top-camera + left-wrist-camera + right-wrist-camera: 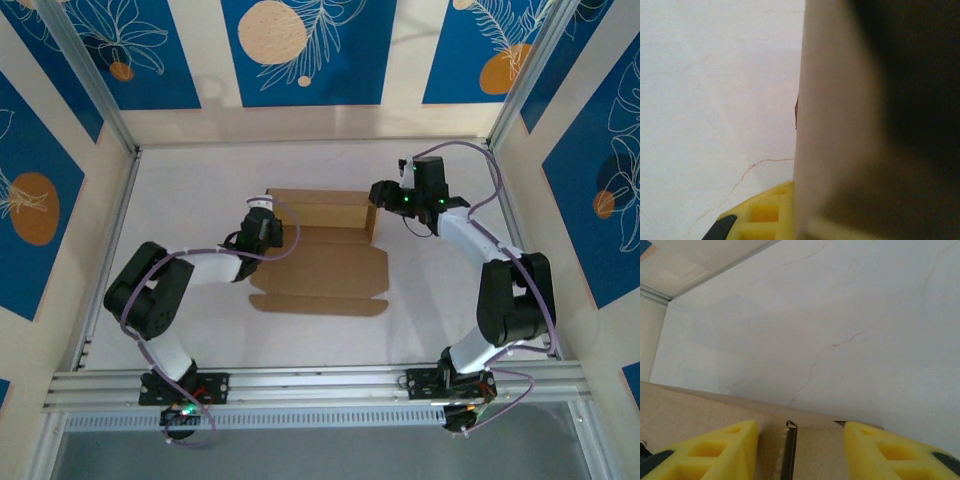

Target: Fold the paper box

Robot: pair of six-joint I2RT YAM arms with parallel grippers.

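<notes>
The paper box (320, 270) is set at the middle of the white tabletop (180, 200), its far panel raised upright and its near panels lying flat. The left gripper (260, 215) is held at the box's left edge, its jaws closed on a cardboard panel that is pressed against the one yellow finger (765, 215) in view. The right gripper (383, 193) is placed at the far right corner, its jaws partly open astride the upright cardboard edge and gripping nothing.
</notes>
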